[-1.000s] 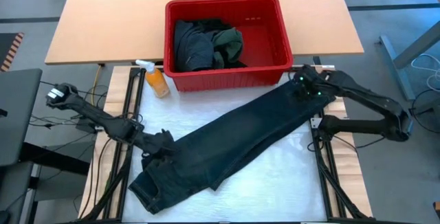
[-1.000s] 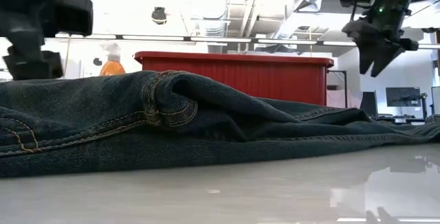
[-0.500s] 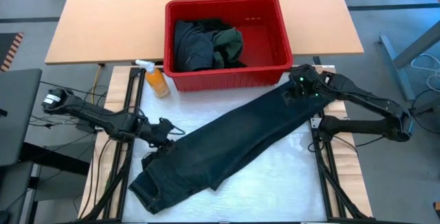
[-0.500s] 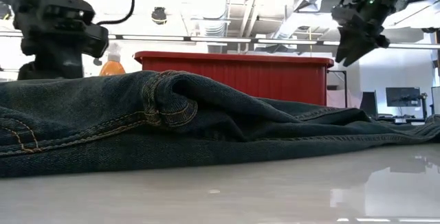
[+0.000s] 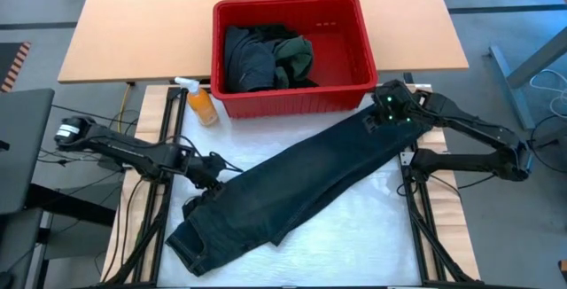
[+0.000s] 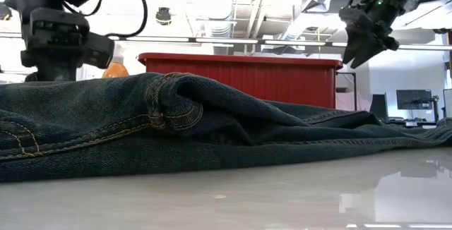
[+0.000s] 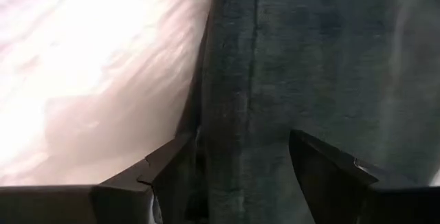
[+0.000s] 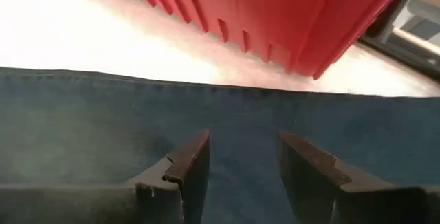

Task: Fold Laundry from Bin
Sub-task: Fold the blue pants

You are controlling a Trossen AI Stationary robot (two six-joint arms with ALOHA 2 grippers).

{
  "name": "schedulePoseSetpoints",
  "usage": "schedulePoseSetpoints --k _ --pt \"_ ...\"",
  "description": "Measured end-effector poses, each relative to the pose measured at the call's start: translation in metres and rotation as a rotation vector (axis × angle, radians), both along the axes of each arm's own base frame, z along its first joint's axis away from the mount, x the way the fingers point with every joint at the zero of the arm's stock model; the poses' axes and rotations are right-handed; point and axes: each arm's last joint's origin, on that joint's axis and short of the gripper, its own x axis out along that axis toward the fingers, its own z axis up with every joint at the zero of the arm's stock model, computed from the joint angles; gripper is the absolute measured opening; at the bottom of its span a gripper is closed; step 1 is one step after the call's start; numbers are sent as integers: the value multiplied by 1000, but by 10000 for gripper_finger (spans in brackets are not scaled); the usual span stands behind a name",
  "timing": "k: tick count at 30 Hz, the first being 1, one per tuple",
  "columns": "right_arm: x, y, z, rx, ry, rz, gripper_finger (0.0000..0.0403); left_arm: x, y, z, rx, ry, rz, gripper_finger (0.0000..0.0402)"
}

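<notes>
A pair of dark blue jeans (image 5: pixel 292 183) lies spread slantwise on the white table, waist end near left, leg end far right. The red bin (image 5: pixel 292 103) stands at the far edge with dark and green garments (image 5: pixel 266 58) inside. My left gripper (image 5: pixel 220 167) is open, low at the jeans' left side edge (image 7: pixel 206 114), one finger over the white table and one over the denim. My right gripper (image 5: pixel 379 116) is open above the leg end (image 8: pixel 227 121), beside the bin's right corner, clear of the cloth in the low view (image 6: pixel 361 46). My left gripper stands open astride the jeans' side edge (image 7: pixel 206 135), coming down on it from the table's left. Whether its fingertips touch the cloth, I cannot tell.
An orange spray bottle (image 5: pixel 199 101) stands left of the bin. A wooden table top (image 5: pixel 133 23) lies behind the bin. Bare white table (image 5: pixel 372 227) shows near and to the right of the jeans.
My left gripper has gone down and toward the far edge, ending low at the jeans' left side edge. My right gripper has moved a little toward the table's left, toward the bin, and has tipped. The jeans have stayed where they were.
</notes>
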Motion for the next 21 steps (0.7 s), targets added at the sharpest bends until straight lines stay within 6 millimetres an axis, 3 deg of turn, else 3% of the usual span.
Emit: schedulePoseSetpoints --k 5,8,11,14,16,21 --pt "0 0 0 14 -15 -25 191 8 -2 -5 -3 -14 -59 221" --pt "0 0 0 18 -20 -36 191 10 -3 -7 -8 -17 -80 197" --pt "0 0 0 19 -22 -38 191 12 -3 -7 -6 -29 -96 139" --pt "0 0 0 19 -21 -39 191 15 -4 -3 -7 -62 -106 52" --pt "0 0 0 19 -21 -39 191 20 -5 7 -7 -108 -125 15" --pt "0 0 0 18 -19 -40 191 43 -8 55 54 -288 -206 3"
